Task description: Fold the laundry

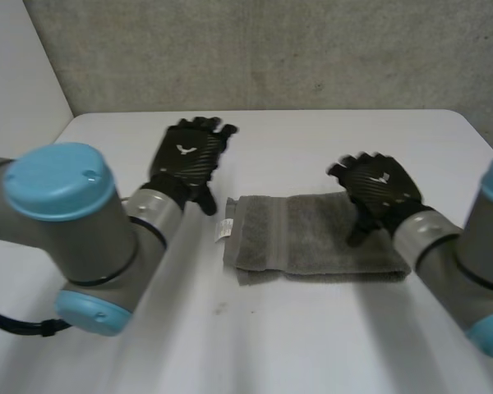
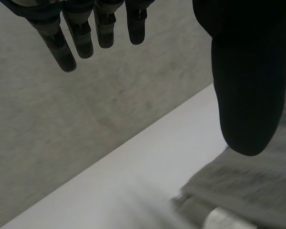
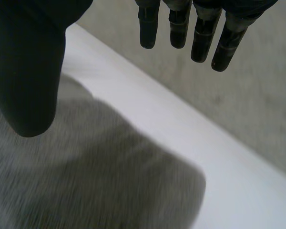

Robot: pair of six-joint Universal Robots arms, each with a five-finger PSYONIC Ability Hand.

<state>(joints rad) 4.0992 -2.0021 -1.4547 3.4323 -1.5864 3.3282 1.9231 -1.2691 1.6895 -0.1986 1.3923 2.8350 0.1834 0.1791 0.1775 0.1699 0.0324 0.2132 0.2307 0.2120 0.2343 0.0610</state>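
Observation:
A grey towel [image 1: 312, 238], folded into a flat rectangle, lies on the white table [image 1: 312, 336] with a small white label [image 1: 224, 230] at its left end. My left hand [image 1: 189, 156] hovers open to the left of the towel, apart from it, fingers [image 2: 81, 40] straight and thumb [image 2: 248, 95] spread. My right hand [image 1: 378, 189] is open above the towel's right part, holding nothing. In the right wrist view the towel [image 3: 86, 181] lies below the palm, with the fingers [image 3: 181, 28] straight and the thumb [image 3: 28, 81] spread. The towel [image 2: 248, 191] also lies beside the left thumb.
A grey wall [image 1: 271, 49] runs behind the table's far edge. Bare tabletop lies in front of the towel and to both sides.

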